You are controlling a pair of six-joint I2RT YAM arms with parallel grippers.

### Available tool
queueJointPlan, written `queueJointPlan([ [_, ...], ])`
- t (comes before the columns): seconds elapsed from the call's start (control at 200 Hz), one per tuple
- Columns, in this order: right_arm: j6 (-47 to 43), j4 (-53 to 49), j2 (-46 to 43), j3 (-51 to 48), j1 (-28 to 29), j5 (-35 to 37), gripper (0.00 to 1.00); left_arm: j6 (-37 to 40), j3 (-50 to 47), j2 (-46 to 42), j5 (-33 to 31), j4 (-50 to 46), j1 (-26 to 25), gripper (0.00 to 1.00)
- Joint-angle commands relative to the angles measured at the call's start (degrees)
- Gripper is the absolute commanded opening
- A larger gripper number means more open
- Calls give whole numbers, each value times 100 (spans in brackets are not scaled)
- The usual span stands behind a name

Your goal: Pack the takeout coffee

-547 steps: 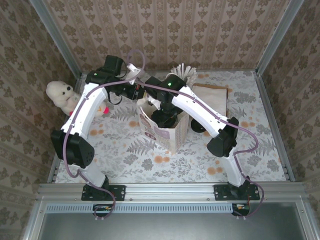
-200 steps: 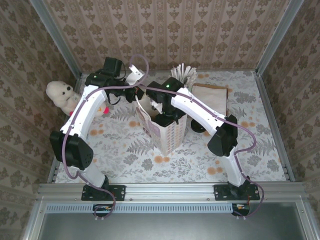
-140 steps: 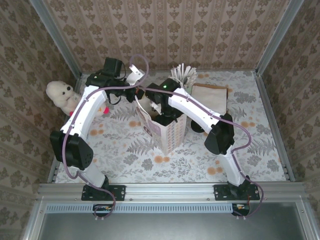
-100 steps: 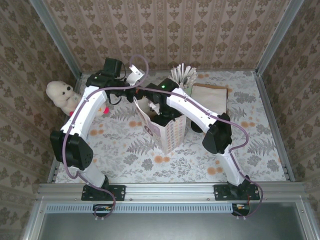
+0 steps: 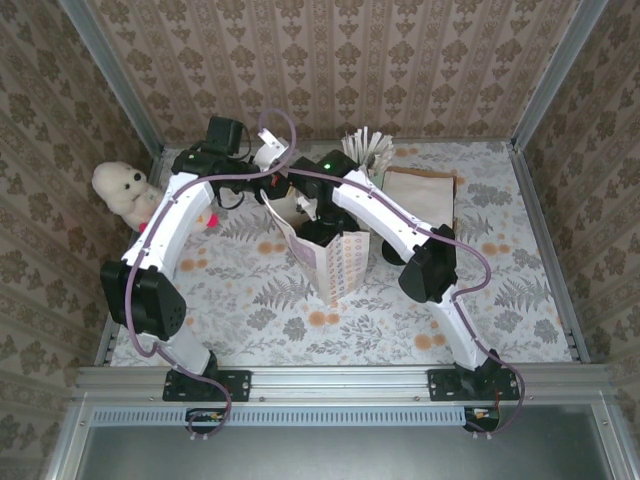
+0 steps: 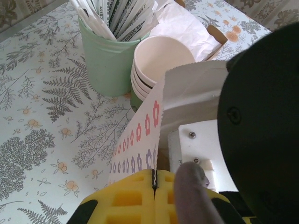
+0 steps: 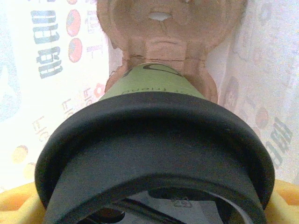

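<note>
left hand (image 6: 154,186) pinching the bag (image 6: 140,135) rim, right hand (image 7: 154,205) clamped on takeout coffee (image 7: 154,135), cup tray (image 7: 187,28) at 12 o'clock.

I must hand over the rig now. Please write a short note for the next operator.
Left gripper: shut on the paper bag at its rim, holding it open.
Right gripper: shut on the takeout coffee, inside the bag.
Done: the coffee is at the pulp carrier in the bag; seating unclear.
Left: release the coffee, withdraw the right arm, let go of the bag.
</note>
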Motion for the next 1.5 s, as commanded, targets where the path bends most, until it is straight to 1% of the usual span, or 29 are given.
queueJointPlan([
  [0.0, 132, -93, 75, 321, -40, -470, 37, 197, -51, -159, 467, -9, -45, 0],
  [0.07, 147, 77, -18, 311, -51, -688, 37, 218, -38, -151, 433, 5, -47, 0],
  [0.16, 231, 175, -43, 319, -121, -712, 37, 251, -35, -147, 395, -20, -40, 0],
  [0.255, 231, 206, -26, 264, -148, -489, 37, 259, -60, -142, 302, -29, -40, 0],
  [0.365, 146, 186, 127, -15, -165, -166, 37, 235, -70, -131, 254, 13, -40, 0],
  [0.45, 150, -7, 238, 7, -145, -79, 36, -34, -55, -106, -99, 186, -35, 0],
  [0.48, 143, -45, 208, -12, -125, -46, 36, -148, -22, -82, -185, 227, -14, 0],
  [0.57, 156, -123, 12, -101, -63, 102, 36, -296, 74, 1, -183, 185, 13, 0],
  [0.585, 165, -144, -26, -107, -54, 123, 36, -312, 76, 18, -336, 173, 13, 0],
  [0.615, 191, -166, -108, -142, -35, 168, 36, -332, 61, 18, -349, 176, 6, 0],
  [0.695, 251, -154, -351, -395, 8, 263, 36, -445, -91, -58, -401, 299, 16, 0],
  [0.84, 264, -29, -662, -1179, 45, 410, 36, -685, -219, -205, -899, 510, 25, 0],
  [0.975, 295, 170, -799, -1483, 45, 358, 35, -711, -278, -310, -922, 567, 42, 0],
  [1.12, 209, 205, -787, -1431, 54, 238, 35, -689, -285, -345, -1016, 539, 40, 0],
  [1.29, 132, 11, -695, -1364, 54, 261, 35, -684, -400, -435, -761, 646, 47, 0],
  [1.495, 167, 30, -566, -1409, 49, 418, 35, -831, -503, -508, -698, 855, 29, 0],
])
